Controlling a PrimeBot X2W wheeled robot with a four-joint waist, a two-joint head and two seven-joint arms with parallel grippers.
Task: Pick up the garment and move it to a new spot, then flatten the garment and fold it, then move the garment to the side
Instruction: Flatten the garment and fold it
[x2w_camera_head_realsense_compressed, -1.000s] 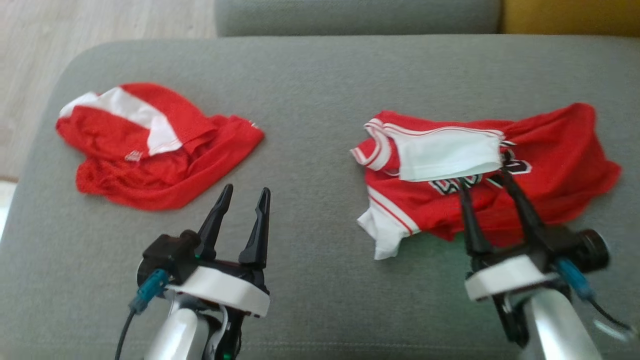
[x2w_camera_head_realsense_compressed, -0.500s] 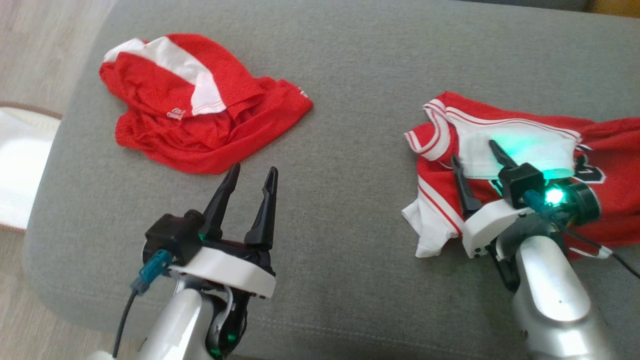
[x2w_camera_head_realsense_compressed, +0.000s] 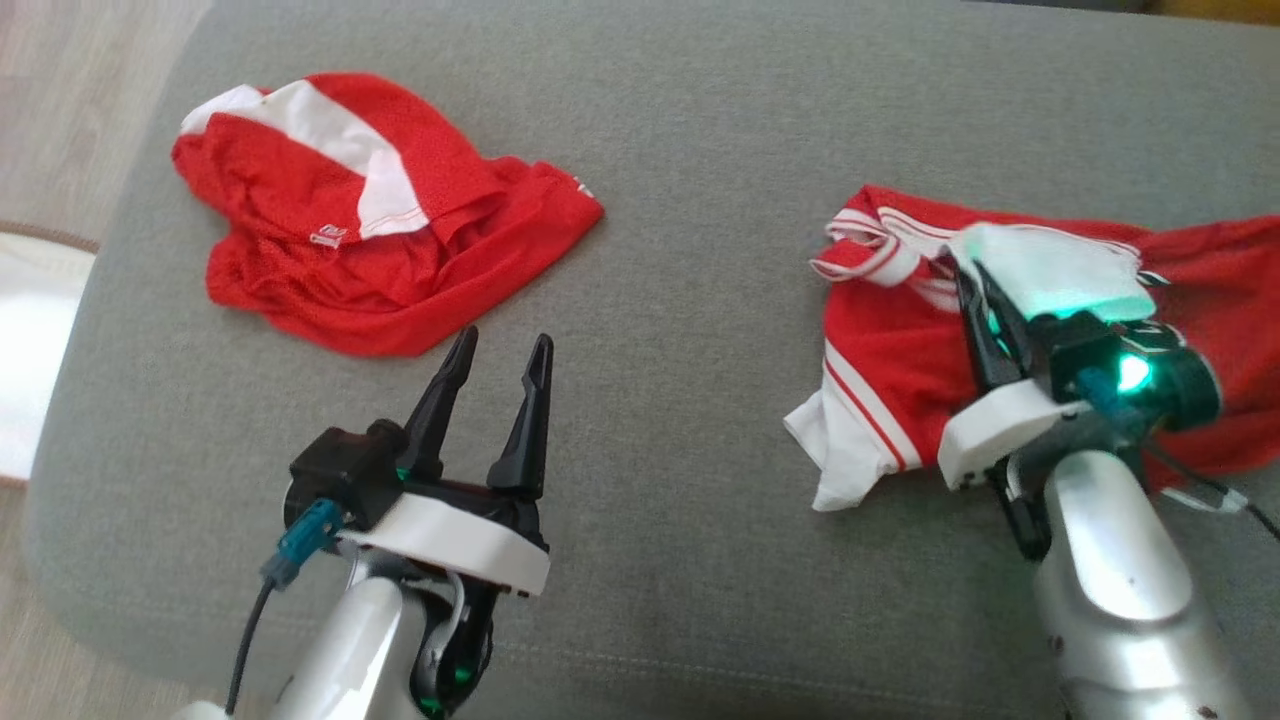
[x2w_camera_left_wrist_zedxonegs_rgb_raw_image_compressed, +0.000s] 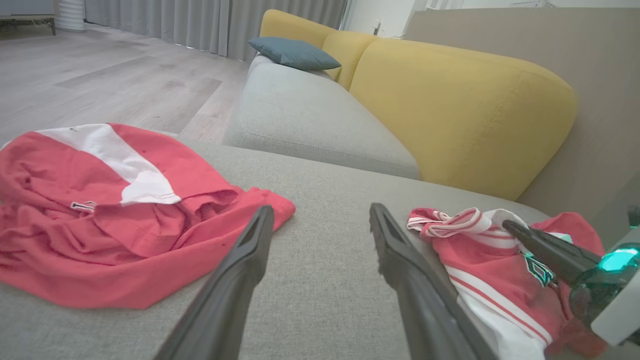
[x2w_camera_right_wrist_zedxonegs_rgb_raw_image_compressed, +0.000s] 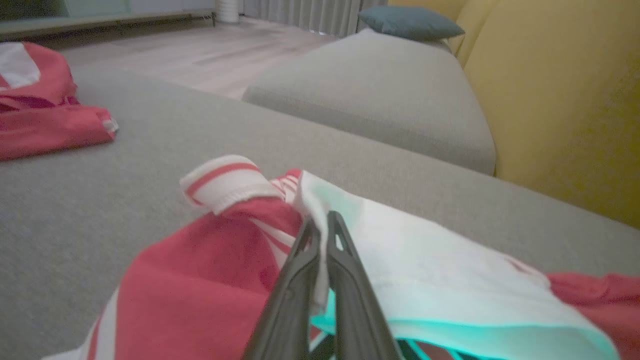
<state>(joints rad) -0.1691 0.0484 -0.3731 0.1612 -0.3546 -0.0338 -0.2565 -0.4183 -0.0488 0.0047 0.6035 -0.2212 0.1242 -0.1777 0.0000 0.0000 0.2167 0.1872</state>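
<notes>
The garment (x2w_camera_head_realsense_compressed: 900, 350) is a red jersey with white and red striped trim, crumpled at the right of the grey sofa seat (x2w_camera_head_realsense_compressed: 690, 180). My right gripper (x2w_camera_head_realsense_compressed: 975, 275) is shut on its white folded panel (x2w_camera_head_realsense_compressed: 1050, 275). In the right wrist view both fingers (x2w_camera_right_wrist_zedxonegs_rgb_raw_image_compressed: 300, 280) pinch that white edge (x2w_camera_right_wrist_zedxonegs_rgb_raw_image_compressed: 425, 270), with a rolled striped hem (x2w_camera_right_wrist_zedxonegs_rgb_raw_image_compressed: 225, 185) just beyond. The jersey (x2w_camera_left_wrist_zedxonegs_rgb_raw_image_compressed: 490, 265) and the right gripper (x2w_camera_left_wrist_zedxonegs_rgb_raw_image_compressed: 515, 230) also appear at the right of the left wrist view. My left gripper (x2w_camera_head_realsense_compressed: 497, 345) hovers open over bare cushion, its own tips (x2w_camera_left_wrist_zedxonegs_rgb_raw_image_compressed: 320, 212) apart with nothing between them.
A second red and white garment (x2w_camera_head_realsense_compressed: 380, 260) lies bunched at the seat's left (x2w_camera_left_wrist_zedxonegs_rgb_raw_image_compressed: 100, 225). Behind the seat is another grey cushion (x2w_camera_left_wrist_zedxonegs_rgb_raw_image_compressed: 310, 120), a yellow backrest (x2w_camera_left_wrist_zedxonegs_rgb_raw_image_compressed: 465, 115) and a blue pillow (x2w_camera_left_wrist_zedxonegs_rgb_raw_image_compressed: 295, 52). Wooden floor (x2w_camera_head_realsense_compressed: 60, 120) and a pale rug (x2w_camera_head_realsense_compressed: 30, 350) lie past the left edge.
The head camera has tilted down and shifted. My right gripper went from open over the jersey to shut on its white panel, bunching the cloth. The left gripper stays open.
</notes>
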